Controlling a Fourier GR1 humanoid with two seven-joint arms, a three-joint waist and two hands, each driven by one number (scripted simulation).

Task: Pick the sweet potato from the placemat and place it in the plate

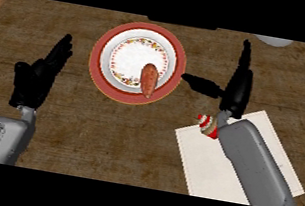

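We note the sweet potato (148,79) lying in the plate (113,88), toward its 4 o'clock rim. Right hand (235,86), at 3 o'clock of the plate, holds nothing, fingers straight, thumb spread. Left hand (38,78) rests at 9 o'clock, fingers straight. Placemat (201,166) sits on the tabletop (105,137) at 5 o'clock.

Matt dark wood-grain counter (69,126), glossy ceramic-looking plate (119,54) w/ red rim, smooth pale placemat (208,170), paper-like.
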